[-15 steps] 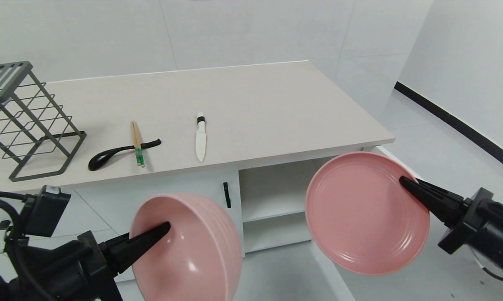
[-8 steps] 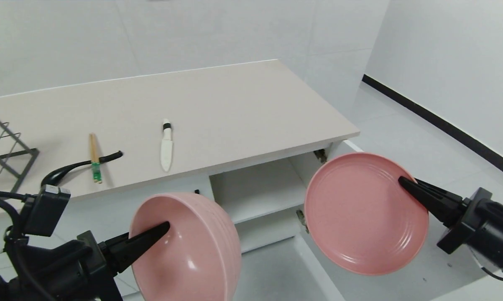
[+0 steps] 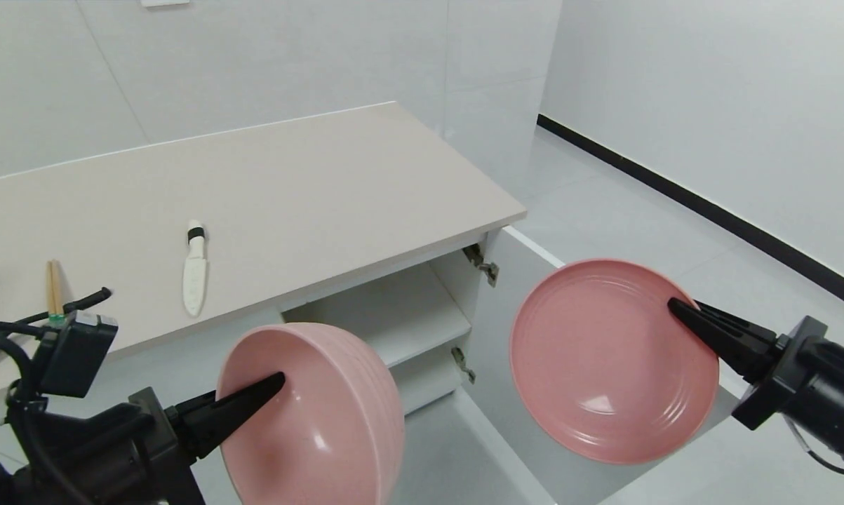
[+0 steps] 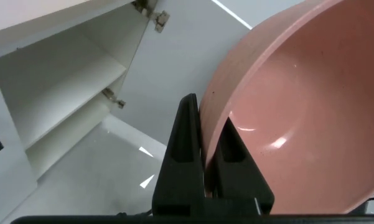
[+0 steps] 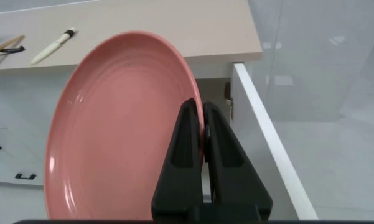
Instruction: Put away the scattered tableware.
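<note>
The left gripper (image 3: 281,382) has its jaws clenched on the pink bowl (image 3: 330,421) and the right gripper (image 3: 671,303) on the pink plate (image 3: 604,365) — both aloft before the open cabinet (image 3: 393,315). A knife (image 3: 194,270) lies on the table (image 3: 288,189).

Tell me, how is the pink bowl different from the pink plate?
The bowl is deep with a tall rounded wall; the plate is shallow and nearly flat. The bowl hangs in the left gripper, the plate in the right gripper. The plate shows rings on its inside, while the bowl is smooth inside. Both are pink, tipped up on edge, and pinched at the rim.
</note>
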You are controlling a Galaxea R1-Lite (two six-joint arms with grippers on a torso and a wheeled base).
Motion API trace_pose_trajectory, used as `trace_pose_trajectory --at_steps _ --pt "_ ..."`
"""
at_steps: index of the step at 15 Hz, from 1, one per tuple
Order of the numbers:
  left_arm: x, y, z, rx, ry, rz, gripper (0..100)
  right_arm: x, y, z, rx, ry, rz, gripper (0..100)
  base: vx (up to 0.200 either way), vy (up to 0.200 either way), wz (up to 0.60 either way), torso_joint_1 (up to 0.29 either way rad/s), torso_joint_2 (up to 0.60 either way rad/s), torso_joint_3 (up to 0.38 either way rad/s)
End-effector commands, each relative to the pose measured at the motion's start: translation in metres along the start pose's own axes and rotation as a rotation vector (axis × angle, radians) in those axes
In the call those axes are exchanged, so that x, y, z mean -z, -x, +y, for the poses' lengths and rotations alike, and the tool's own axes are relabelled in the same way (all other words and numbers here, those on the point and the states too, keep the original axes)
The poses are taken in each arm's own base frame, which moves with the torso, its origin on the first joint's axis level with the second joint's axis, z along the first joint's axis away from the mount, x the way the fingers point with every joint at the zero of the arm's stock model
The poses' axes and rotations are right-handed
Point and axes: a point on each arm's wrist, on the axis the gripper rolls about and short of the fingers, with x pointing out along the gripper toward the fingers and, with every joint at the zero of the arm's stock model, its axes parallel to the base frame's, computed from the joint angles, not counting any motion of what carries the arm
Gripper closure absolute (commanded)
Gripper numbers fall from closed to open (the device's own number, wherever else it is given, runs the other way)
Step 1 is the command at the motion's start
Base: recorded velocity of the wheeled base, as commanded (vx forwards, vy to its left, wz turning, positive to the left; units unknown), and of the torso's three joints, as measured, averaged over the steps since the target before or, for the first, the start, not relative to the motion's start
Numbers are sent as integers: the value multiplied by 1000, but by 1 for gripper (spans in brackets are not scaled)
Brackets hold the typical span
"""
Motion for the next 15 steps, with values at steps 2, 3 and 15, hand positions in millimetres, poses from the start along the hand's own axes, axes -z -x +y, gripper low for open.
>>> trace_pose_trajectory --at_steps 2,3,15 --pt "0 0 0 0 0 0 100 1 -2 0 28 17 5 100 0 0 600 -2 0 5" --pt "0 0 0 0 0 0 100 1 -2 1 24 17 6 100 0 0 600 12 12 -2" --pt "1 -1 1 -4 2 6 100 1 -3 9 -20 16 4 100 0 0 50 -29 87 54"
